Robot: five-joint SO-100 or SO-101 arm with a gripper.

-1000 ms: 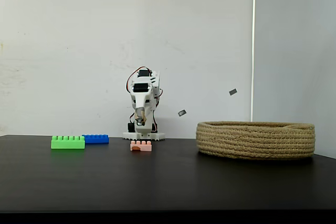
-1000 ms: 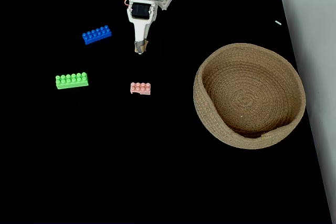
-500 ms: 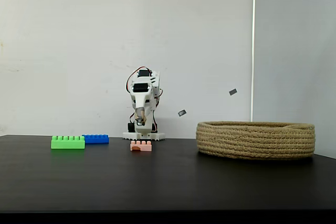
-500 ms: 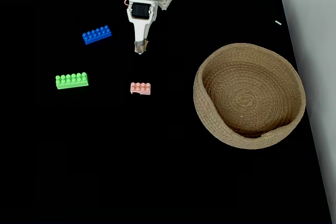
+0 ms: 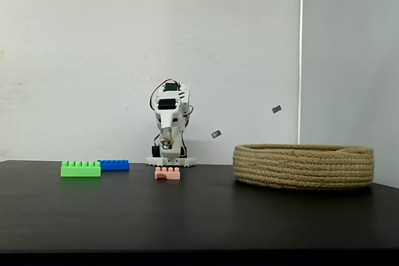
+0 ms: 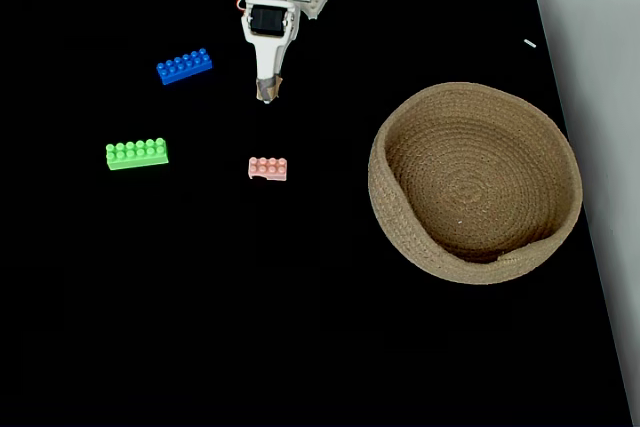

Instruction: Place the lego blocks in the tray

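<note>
The arm sits folded near its base at the back of the black surface, its claw pointing down and forward with the tips drawn together and nothing between them. All three lego blocks lie on the surface outside the tray: in the fixed view from above, the pink brick is just ahead of the claw, the blue brick lies off to the left beside the arm, and the green brick sits further left and nearer the camera. The tray, a shallow coiled-rope basket, stands well apart to the right with nothing in it. In the low fixed view the claw hangs above the surface behind the pink brick, and the tray shows a low wall. The task looks barely begun, and the pink brick seems the natural first pick. To do it well, the claw should open wider than the brick before coming down, line its jaws across the brick's short sides, and settle low enough to grip the body rather than the studs. Once closed, lift clear of the tray's rim before swinging right, and release over the middle of the basket.
</note>
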